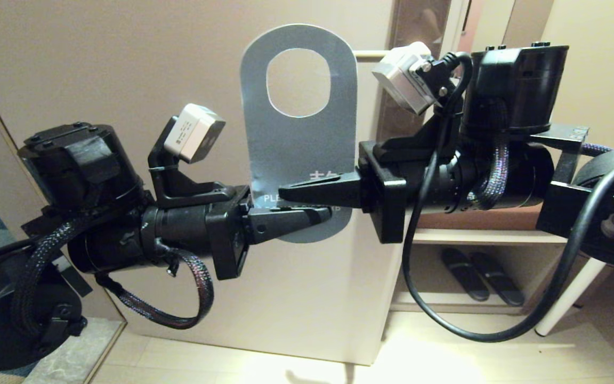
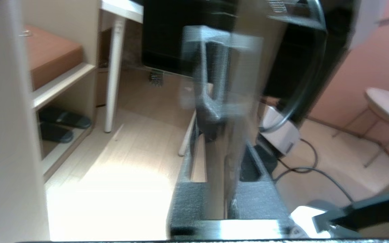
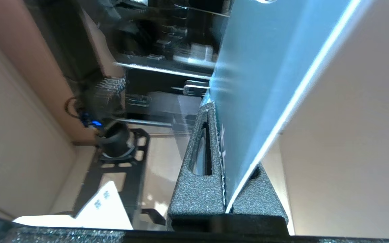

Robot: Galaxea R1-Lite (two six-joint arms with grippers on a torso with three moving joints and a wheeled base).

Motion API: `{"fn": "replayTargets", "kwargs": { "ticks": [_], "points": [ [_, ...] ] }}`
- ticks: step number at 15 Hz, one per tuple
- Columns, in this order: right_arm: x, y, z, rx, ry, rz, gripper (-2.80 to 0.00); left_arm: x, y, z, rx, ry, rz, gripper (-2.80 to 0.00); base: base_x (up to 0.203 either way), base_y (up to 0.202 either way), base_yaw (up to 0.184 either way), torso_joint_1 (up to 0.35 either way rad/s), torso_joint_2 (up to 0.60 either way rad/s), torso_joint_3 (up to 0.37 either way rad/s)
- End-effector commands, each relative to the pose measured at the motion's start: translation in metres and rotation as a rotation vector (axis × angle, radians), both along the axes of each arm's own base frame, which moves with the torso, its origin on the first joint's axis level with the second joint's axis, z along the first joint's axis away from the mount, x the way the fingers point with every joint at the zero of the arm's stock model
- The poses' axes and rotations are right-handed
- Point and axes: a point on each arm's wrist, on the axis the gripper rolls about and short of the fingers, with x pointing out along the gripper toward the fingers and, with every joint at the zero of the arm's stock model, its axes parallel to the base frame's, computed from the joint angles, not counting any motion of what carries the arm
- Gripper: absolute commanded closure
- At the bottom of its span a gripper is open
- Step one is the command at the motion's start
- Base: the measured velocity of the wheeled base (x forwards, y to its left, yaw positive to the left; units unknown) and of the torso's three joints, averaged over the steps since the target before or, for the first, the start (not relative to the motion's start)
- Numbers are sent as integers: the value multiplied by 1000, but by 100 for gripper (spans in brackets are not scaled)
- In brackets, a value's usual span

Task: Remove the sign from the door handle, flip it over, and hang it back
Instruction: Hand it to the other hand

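Note:
The sign [image 1: 299,138] stands upright in front of the door, blue-grey side toward me, its oval hole at the top and free of the handle. My right gripper [image 1: 285,192] reaches in from the right and is shut on the sign's lower part, the card pinched edge-on between its fingers [image 3: 198,189]. My left gripper [image 1: 317,216] comes from the left, just below the right one, and is shut on the sign's bottom end. The left wrist view shows the card edge [image 2: 235,141] blurred between that gripper's fingers. The door handle [image 1: 371,54] pokes out behind the sign's upper right edge, mostly hidden.
The beige door [image 1: 99,64] fills the background. To the right is a low shelf [image 1: 488,236] with dark slippers [image 1: 480,274] under it and a white table leg [image 1: 568,298]. A black cable [image 1: 445,314] loops down from my right arm.

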Motion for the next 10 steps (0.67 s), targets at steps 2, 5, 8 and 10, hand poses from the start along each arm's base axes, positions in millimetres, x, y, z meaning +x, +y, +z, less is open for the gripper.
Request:
{"fn": "replayTargets", "kwargs": {
  "ticks": [2, 5, 8, 10],
  "points": [
    [2, 1, 1, 4, -5, 1, 0, 0, -1, 0, -2, -1, -9, 0, 0, 0, 0, 0, 0, 0],
    [5, 3, 3, 11, -13, 0, 0, 0, -1, 0, -1, -1, -11, 0, 0, 0, 0, 0, 0, 0],
    [4, 3, 3, 11, -15, 1, 0, -1, -1, 0, -2, -2, -11, 0, 0, 0, 0, 0, 0, 0],
    [4, 3, 5, 13, -20, 0, 0, -1, -1, 1, -3, -3, -11, 0, 0, 0, 0, 0, 0, 0]
  ]
}}
